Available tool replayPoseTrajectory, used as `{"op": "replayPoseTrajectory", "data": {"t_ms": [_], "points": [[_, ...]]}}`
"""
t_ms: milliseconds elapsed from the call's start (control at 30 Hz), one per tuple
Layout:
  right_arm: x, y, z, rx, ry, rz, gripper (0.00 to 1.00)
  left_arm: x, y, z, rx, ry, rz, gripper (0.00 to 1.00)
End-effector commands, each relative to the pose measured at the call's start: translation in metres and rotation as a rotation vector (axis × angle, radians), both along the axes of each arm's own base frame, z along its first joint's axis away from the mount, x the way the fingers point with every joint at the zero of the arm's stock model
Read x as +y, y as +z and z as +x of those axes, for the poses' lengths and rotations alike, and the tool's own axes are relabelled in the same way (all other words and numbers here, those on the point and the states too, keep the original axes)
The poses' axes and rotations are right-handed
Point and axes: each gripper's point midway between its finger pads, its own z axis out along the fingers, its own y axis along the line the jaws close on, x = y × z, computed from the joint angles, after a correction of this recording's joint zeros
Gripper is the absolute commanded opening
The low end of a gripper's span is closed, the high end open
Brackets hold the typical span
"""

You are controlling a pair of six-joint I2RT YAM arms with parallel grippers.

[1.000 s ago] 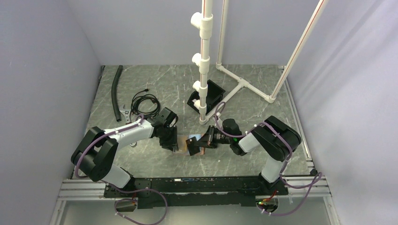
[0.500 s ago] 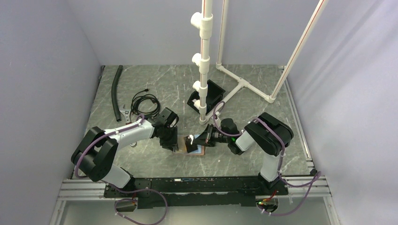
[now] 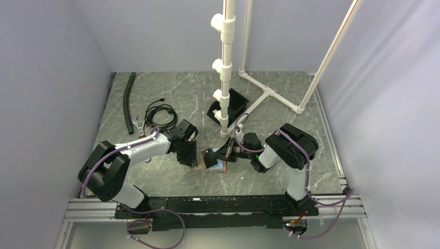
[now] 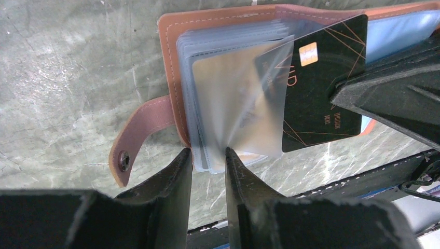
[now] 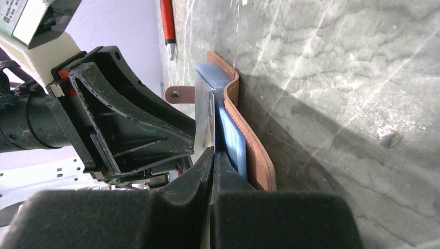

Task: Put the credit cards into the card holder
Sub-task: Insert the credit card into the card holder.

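Observation:
The tan-brown card holder (image 4: 168, 62) lies open on the table, snap tab to the left, clear sleeves fanned up. My left gripper (image 4: 207, 153) is shut on the near edge of its sleeve stack, and one sleeve stands lifted. My right gripper (image 5: 214, 151) is shut on a black credit card with gold lines (image 4: 321, 93). It holds the card's front edge under the lifted sleeve. A stack of bluish clear sleeves lies in the holder's right half. In the top view both grippers (image 3: 191, 158) (image 3: 211, 157) meet over the holder (image 3: 215, 167).
A black open-topped box (image 3: 231, 106) stands behind, beside the white pipe frame (image 3: 224, 78). A coiled black cable (image 3: 160, 113), a black hose (image 3: 127, 96) and a red-handled tool (image 5: 166, 23) lie at the back left. The table's front rail is close below the holder.
My right gripper has moved only slightly with the black card, keeping it over the holder's sleeves. My left gripper has stayed on the holder.

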Motion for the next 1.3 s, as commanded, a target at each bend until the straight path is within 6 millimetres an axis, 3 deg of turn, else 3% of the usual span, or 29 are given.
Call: {"op": "replayPoseTrajectory", "data": {"t_ms": [0,967,1267], "points": [[0.006,0.011,0.017,-0.086,-0.084,0.037,0.0,-0.017,-0.016,-0.012,0.021,-0.033,-0.043,0.31],[-0.018,0.017,0.005,-0.001,-0.22,0.067,0.0,-0.015,-0.02,-0.018,0.054,-0.014,-0.036,0.33],[-0.022,0.016,0.009,0.002,-0.256,0.053,0.0,-0.02,-0.018,-0.018,0.059,-0.012,-0.06,0.33]]}}
